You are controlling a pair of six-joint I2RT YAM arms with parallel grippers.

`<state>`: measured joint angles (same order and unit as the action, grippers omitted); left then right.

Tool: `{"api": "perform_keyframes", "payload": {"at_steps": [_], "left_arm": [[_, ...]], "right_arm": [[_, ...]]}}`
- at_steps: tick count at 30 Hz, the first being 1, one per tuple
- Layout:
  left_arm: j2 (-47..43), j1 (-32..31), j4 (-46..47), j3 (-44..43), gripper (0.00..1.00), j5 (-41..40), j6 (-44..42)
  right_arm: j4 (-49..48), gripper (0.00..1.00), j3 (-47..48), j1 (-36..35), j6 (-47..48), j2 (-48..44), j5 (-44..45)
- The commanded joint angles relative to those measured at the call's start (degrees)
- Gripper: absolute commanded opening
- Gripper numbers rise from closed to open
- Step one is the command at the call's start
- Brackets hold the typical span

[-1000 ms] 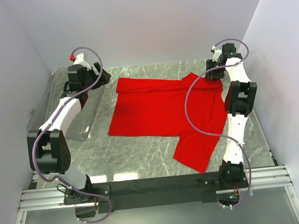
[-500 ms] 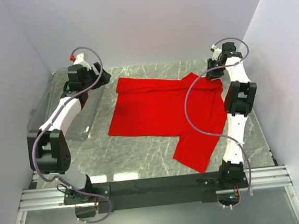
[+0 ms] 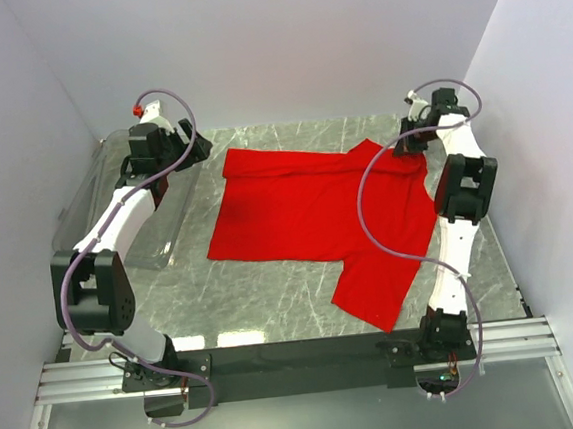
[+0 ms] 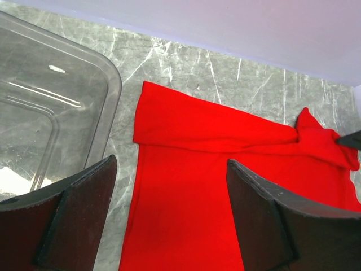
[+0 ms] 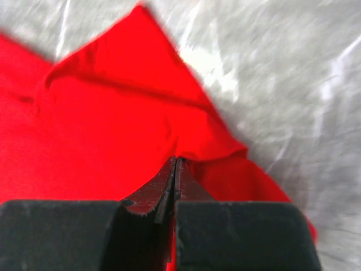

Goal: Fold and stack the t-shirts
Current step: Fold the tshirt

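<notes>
The red t-shirt [image 3: 301,208] lies spread on the marble table, its top edge folded over and one sleeve pointing toward the near right. My right gripper [image 3: 408,148] is at the shirt's far right corner, shut on a pinch of the red fabric [image 5: 113,113]. In the right wrist view the jaws [image 5: 176,161] meet with cloth bunched at their tips. My left gripper [image 3: 198,146] hovers wide open above the shirt's far left corner, beside the bin. In the left wrist view, the t-shirt [image 4: 214,169] shows between its fingers [image 4: 84,203], untouched.
A clear plastic bin [image 3: 95,206] stands along the left wall, and its rounded corner [image 4: 110,79] lies close to the shirt's left edge. White walls close in the table on three sides. The arm bases sit on a rail [image 3: 299,354] at the near edge.
My right gripper has closed on the shirt's far right corner and its arm has shifted slightly right. The left arm has not moved.
</notes>
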<state>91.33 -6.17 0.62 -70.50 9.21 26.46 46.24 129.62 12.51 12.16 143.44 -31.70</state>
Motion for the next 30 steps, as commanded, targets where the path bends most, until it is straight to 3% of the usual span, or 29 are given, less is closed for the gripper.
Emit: {"api": "perform_keyframes", "payload": {"at_steps": [1,5,11,23,30], "left_arm": [[-3.2,0.2,1.1,-0.9,0.83,1.2,0.5],[-3.5,0.2,1.8,-0.2,0.83,1.5,0.8],[-4.1,0.2,2.5,0.6,0.83,2.2,1.0],[-5.6,0.2,2.0,2.0,0.83,2.3,0.7],[-6.0,0.2,1.6,1.9,0.83,1.9,0.3]], "right_arm": [[-2.6,0.0,-4.4,2.4,4.5,-7.5,-12.6],[-1.5,0.0,-11.8,3.7,13.7,-13.0,-19.4],[1.0,0.0,-18.0,3.9,24.8,-17.3,-20.3],[2.8,0.0,-20.1,2.8,34.5,-18.6,-13.6],[2.6,0.04,-25.3,0.9,43.6,-20.2,-2.4]]}}
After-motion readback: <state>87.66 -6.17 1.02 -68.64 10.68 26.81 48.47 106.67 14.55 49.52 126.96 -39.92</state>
